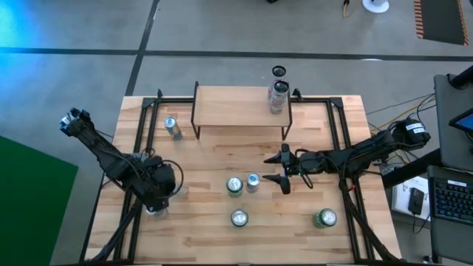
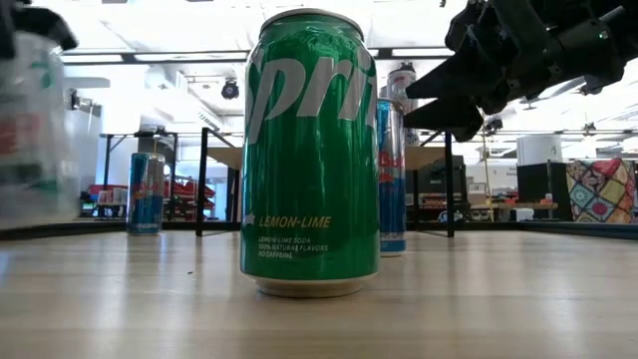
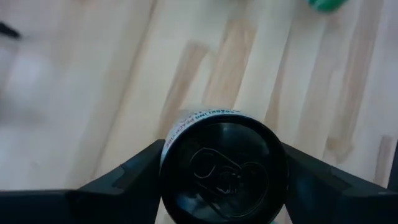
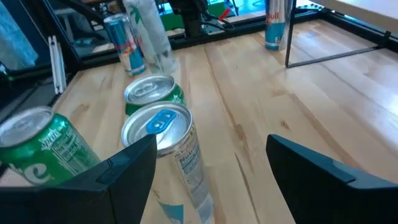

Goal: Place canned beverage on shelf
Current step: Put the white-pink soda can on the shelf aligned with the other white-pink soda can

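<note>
Wooden tabletop [image 1: 207, 229], nine cans, left claw [image 3: 224, 171] pinching one can [image 3: 224, 168], right claw [image 1: 284, 168] spread.

Two dark, jointed arms with matte black, wedge-shaped jaws.

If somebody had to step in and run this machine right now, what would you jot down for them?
Left gripper: near the table's front left, fingers on either side of a black-topped can and against its sides; it looks gripped and lifted.
Right gripper: open, empty, hovering by the slim silver can with a blue tab mid-table.
Shelf: at the table's back, with two tall cans already standing on its right end.
Still on the table: a slim blue can left of the shelf, another by the left arm and three green Sprite cans.
Left: carry the gripped can to the shelf, then the others.
</note>
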Controlling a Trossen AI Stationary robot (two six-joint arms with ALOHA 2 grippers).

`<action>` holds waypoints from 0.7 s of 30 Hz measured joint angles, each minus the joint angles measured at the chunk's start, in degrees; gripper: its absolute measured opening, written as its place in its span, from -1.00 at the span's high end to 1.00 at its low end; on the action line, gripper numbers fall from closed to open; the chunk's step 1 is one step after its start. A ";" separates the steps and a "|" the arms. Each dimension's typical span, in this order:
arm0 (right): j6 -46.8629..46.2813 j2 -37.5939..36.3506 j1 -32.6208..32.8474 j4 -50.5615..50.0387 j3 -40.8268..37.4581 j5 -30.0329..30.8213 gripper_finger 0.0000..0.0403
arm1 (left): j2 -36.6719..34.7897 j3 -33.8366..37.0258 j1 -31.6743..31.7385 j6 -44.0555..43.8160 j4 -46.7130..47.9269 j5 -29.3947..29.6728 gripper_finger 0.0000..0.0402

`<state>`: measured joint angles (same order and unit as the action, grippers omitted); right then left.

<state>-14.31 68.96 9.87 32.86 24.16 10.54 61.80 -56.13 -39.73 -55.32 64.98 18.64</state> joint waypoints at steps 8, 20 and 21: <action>6.70 0.60 -0.02 0.48 3.17 0.02 -0.44 | 5.91 -9.83 12.31 19.47 -0.03 -1.18 -0.23; 11.25 0.58 -0.70 -11.86 15.98 -0.02 -0.44 | 20.57 -30.43 25.19 46.56 -0.13 -4.46 -0.23; 11.92 0.58 -0.75 -13.50 16.97 0.00 -0.44 | 21.60 -31.93 25.65 48.06 -0.07 -4.97 -0.23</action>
<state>-2.39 69.54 9.12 19.36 41.13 10.54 83.39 -88.05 -14.09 -7.26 64.91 13.67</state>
